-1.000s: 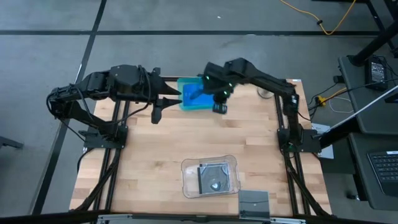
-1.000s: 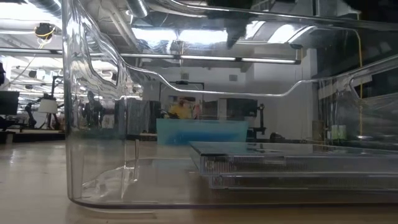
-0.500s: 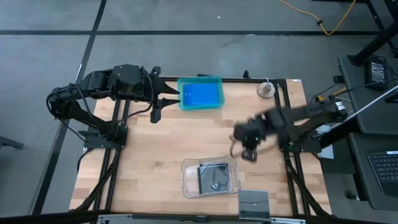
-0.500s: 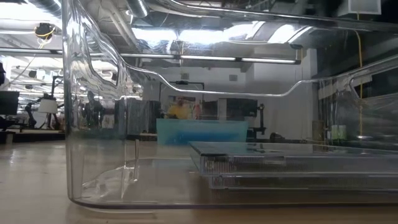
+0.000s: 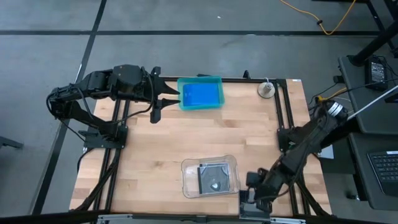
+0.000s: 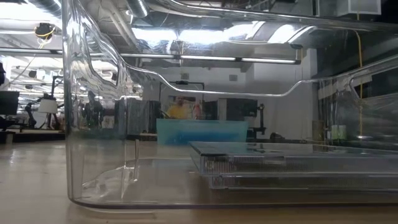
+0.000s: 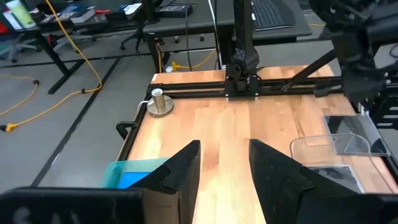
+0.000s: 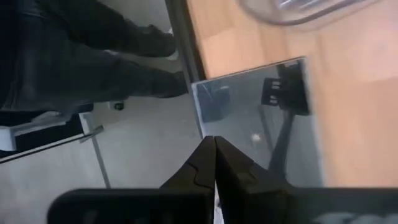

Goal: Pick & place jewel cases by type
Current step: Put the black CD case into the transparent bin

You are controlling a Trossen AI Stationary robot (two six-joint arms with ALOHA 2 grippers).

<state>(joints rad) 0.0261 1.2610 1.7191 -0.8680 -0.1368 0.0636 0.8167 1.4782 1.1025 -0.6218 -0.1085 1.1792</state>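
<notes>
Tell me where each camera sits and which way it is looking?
High view: above the table, looking straight down; shows both arms, the left gripper and right gripper.
Low view: at table height, looking level through the clear tray toward the room; no arm shows.
Left wrist view: on the left arm, looking across the table past its open fingers.
Right wrist view: on the right arm, looking down at the table edge past its shut fingers.
Shared: high and low views both show the teal tray.

pale wood table (image 5: 155,149), glossy clear plastic tray (image 5: 189,184), translucent teal tray (image 5: 181,93)
</notes>
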